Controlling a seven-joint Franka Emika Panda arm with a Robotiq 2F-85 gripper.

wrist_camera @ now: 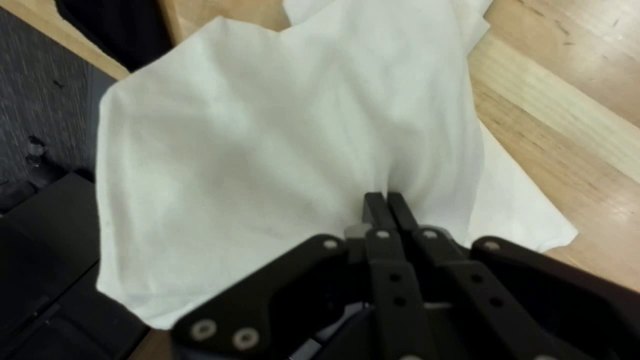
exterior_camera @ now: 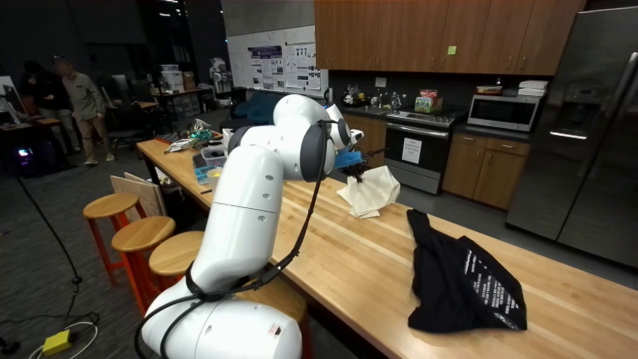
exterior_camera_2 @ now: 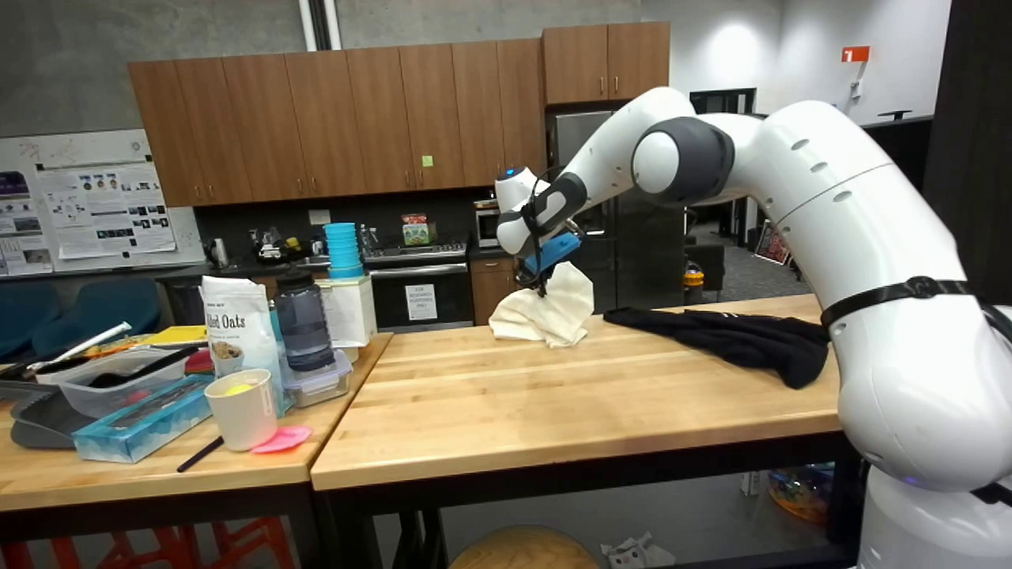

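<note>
One gripper [wrist_camera: 384, 196], its fingers pressed together, pinches a cream cloth [wrist_camera: 250, 150]. One black garment [exterior_camera: 456, 279], white-lettered, lies near it on the wooden table [exterior_camera: 349, 264].

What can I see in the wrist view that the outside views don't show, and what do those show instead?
Only the wrist view clearly shows how the black two-fingered gripper pinches a fold of the creased cream fabric cloth; from outside, its tips are too small to make out.

Only the exterior views show the glossy white jointed robot arm and the tall brown wooden wall cabinets.

All share the cloth, the light wooden tabletop and the black fabric garment, of which the wrist view catches just a part.
</note>
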